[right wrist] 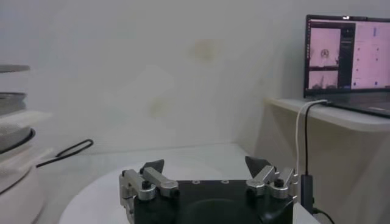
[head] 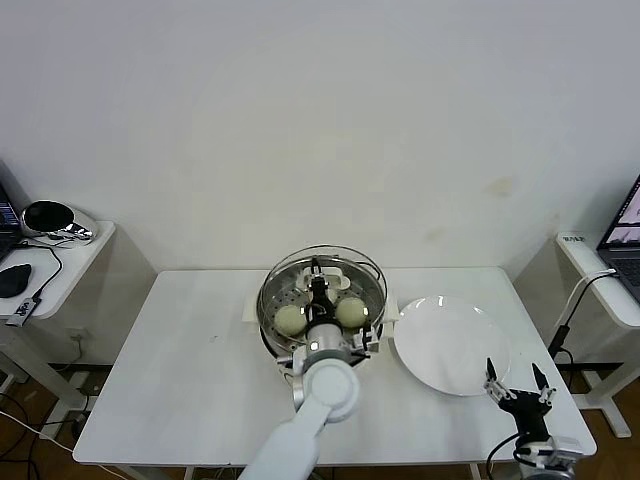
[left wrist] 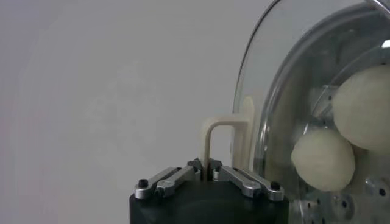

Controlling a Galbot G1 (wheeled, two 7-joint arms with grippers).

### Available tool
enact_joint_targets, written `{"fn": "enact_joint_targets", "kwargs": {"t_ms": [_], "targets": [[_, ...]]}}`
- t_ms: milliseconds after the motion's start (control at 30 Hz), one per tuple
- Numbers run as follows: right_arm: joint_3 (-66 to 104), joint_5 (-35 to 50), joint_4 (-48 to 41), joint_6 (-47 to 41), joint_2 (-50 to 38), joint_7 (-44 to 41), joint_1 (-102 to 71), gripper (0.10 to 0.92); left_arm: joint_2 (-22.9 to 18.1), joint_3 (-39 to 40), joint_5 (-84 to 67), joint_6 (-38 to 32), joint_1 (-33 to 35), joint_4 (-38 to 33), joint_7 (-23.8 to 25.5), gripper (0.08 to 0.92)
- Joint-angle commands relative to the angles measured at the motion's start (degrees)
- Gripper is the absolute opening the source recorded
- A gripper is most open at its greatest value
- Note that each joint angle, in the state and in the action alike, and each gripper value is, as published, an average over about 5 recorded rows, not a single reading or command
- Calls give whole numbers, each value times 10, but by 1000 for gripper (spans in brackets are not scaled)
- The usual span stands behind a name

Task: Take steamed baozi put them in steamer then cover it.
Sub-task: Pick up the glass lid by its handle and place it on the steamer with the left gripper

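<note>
The steamer (head: 267, 305) stands at the table's middle, with two cream-white baozi (head: 290, 319) (head: 350, 312) on its perforated tray. My left gripper (head: 318, 292) is shut on the cream handle (left wrist: 210, 137) of the round glass lid (left wrist: 268, 91), holding the lid (head: 352, 262) over the steamer; whether its rim rests on the pot I cannot tell. Through the glass, the left wrist view shows two baozi (left wrist: 323, 159) (left wrist: 365, 106). My right gripper (head: 520, 384) hangs open and empty at the plate's front right, fingers spread wide in the right wrist view (right wrist: 206, 163).
An empty white plate (head: 450, 345) lies right of the steamer. Side tables flank the work table: one on the left holds a mouse and cables (head: 30, 280), the other on the right a laptop (right wrist: 347, 55) with a hanging cable (right wrist: 301, 146).
</note>
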Motion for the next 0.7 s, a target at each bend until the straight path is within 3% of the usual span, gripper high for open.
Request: {"fn": "enact_joint_targets", "kwargs": {"t_ms": [33, 700], "targets": [[10, -2, -4, -2, 2, -1, 6, 823, 0, -4, 32, 24, 18, 2, 25, 141], [18, 1, -10, -2, -10, -4, 9, 823, 2, -9, 24, 23, 23, 19, 17, 141]]}}
